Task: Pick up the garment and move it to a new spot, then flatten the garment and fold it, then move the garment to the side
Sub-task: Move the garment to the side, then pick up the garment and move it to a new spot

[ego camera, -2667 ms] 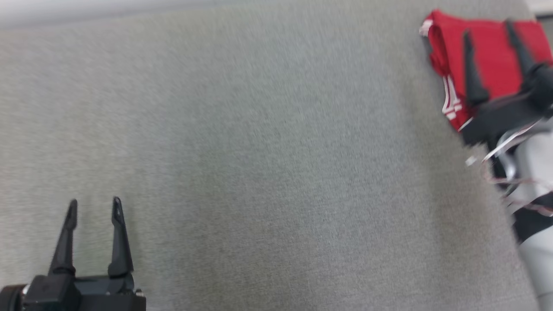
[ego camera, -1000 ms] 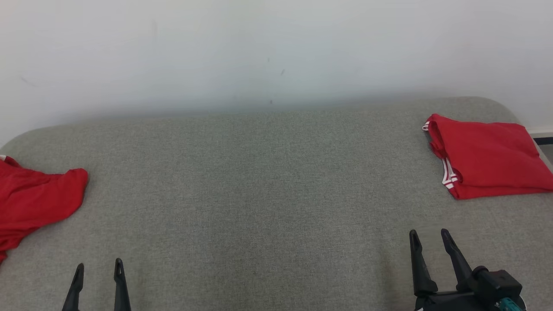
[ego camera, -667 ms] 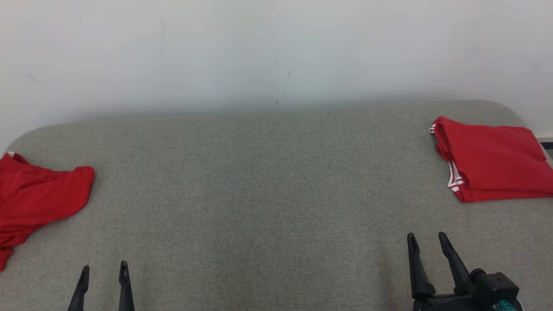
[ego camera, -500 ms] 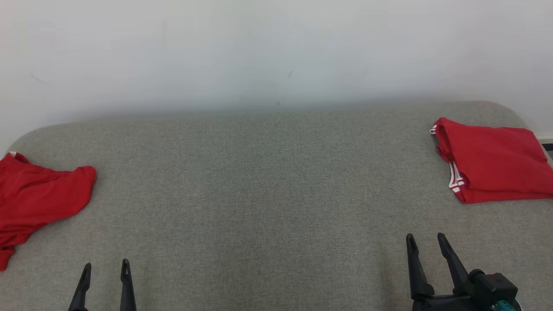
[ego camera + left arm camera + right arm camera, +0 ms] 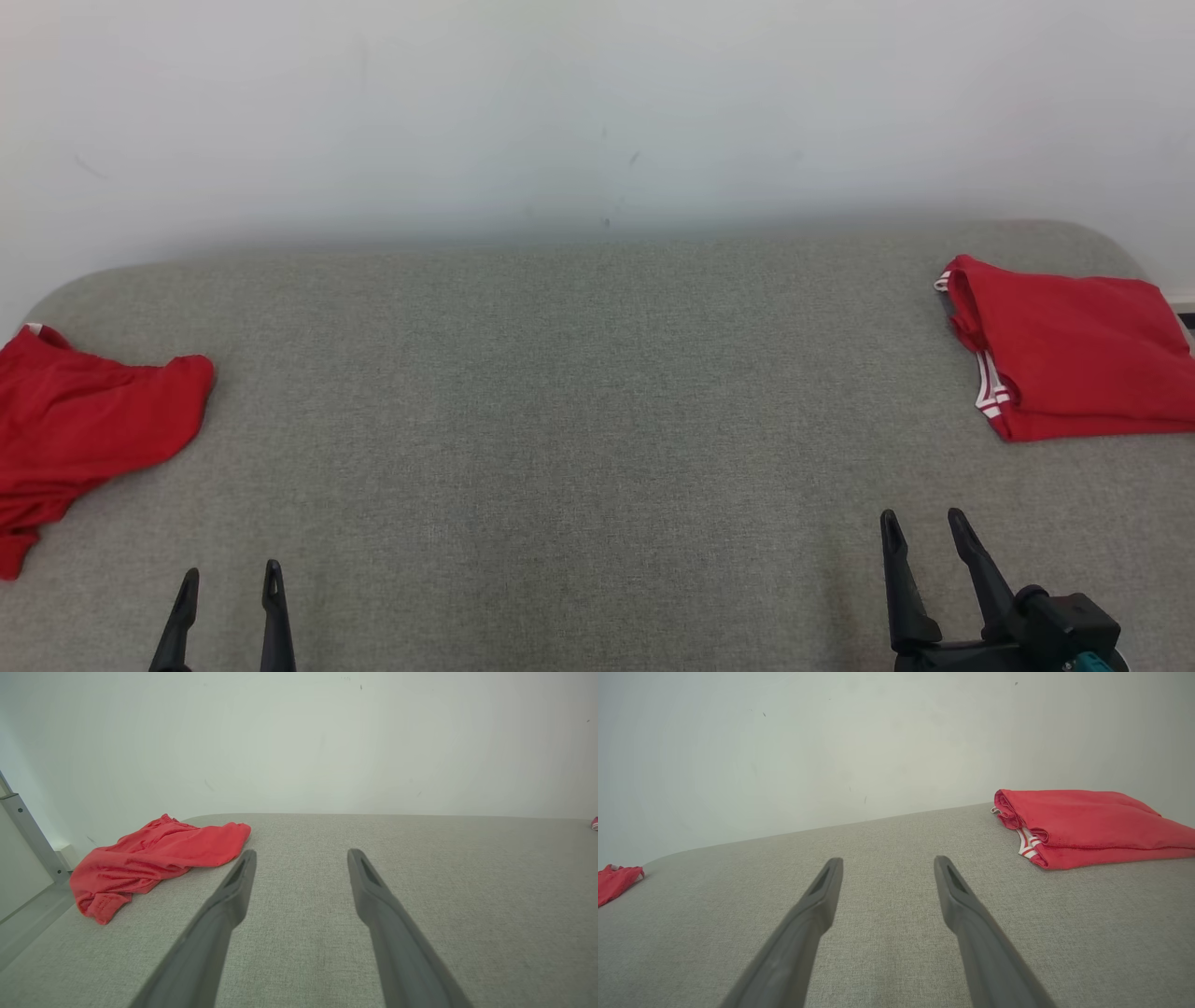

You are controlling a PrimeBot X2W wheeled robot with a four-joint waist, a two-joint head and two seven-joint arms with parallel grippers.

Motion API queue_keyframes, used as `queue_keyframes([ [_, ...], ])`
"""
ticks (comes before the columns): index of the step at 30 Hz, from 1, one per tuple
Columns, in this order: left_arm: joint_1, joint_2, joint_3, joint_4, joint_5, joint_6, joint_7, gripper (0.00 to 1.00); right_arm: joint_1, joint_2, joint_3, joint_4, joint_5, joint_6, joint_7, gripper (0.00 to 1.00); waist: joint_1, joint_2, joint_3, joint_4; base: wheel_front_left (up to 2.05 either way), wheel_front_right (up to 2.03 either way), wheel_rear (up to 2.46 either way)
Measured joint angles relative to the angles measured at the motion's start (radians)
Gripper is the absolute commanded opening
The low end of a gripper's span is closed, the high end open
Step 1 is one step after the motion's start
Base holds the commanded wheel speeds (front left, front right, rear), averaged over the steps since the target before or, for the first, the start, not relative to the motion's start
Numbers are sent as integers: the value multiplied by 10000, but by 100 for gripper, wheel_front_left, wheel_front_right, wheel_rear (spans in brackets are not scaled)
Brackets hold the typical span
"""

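1. Grey woven-fabric padded surface (image 5: 579,392), with rounded far corners. It spans the scene from left to right, and its far edge meets the wall.

2. Plain white wall (image 5: 560,112), with a few small dark specks. It stands behind the padded surface along its whole far edge.

3. Folded red garment with white striped trim (image 5: 1074,355). It lies at the far right of the surface, close to the right edge, as a flat, roughly rectangular stack of layers. The trim shows at its left side. In the right wrist view (image 5: 1083,826) it lies to the right of and beyond the fingers. Nothing touches it.

4. Crumpled red garment (image 5: 84,429). It lies at the left edge of the surface, loose and wrinkled, and part of it runs out of the head view. In the left wrist view (image 5: 154,858) it lies to the left of the fingers, just beyond the left fingertip. Nothing touches it.

5. Right gripper (image 5: 921,518), with two long dark fingers. It is at the near right, over bare fabric, well short of the folded garment. Its fingers are spread and nothing is between them (image 5: 888,860).

6. Left gripper (image 5: 231,569), with two long dark fingers. It is at the near left, over bare fabric, to the right of the crumpled garment. Its fingers are spread and hold nothing (image 5: 302,851).

7. Grey metal post (image 5: 28,830). It stands slanted at the far left of the left wrist view, beyond the surface's left edge.
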Motion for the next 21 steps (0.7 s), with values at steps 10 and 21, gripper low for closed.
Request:
queue_keyframes([
  [10,-35,-10,35,58,54,56,0,100,161,-4,-115,-13,15,0,0,100,0,0,-21,507,0,0,0],
  [21,-34,54,163,109,56,115,0,100,243,58,-130,-46,27,0,0,100,0,0,42,1752,0,0,0],
])
